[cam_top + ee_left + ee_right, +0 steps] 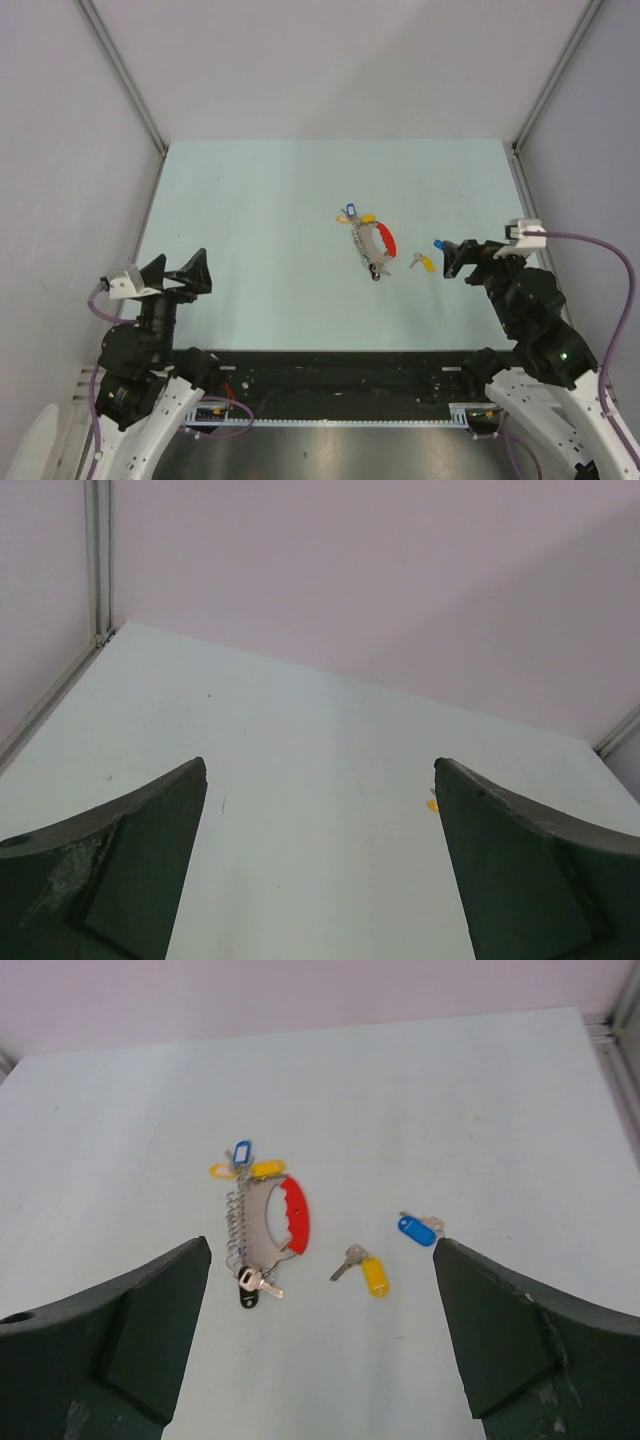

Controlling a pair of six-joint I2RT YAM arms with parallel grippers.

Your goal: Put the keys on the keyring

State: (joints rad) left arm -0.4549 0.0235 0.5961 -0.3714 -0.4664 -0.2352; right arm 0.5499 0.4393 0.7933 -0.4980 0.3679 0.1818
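Observation:
The keyring [250, 1228], a grey metal ring with a red curved section [295, 1215], lies flat mid-table and also shows in the top view [370, 245]. A black-tagged key [247, 1290] lies at its near end, touching it; I cannot tell whether it is threaded on. A blue-tagged key [415, 1230] lies loose on the table to the right, near my right gripper [452, 258] in the top view [438, 244]. My right gripper [320, 1250] is open and empty, short of the keys. My left gripper [178, 264] is open and empty at the near left, far from the keyring.
A yellow-tagged key [372, 1274] lies loose between the keyring and the blue-tagged key. Small blue-and-white [241, 1150] and yellow tags [267, 1169] hang at the keyring's far end. Walls with metal rails enclose the pale table [260, 210].

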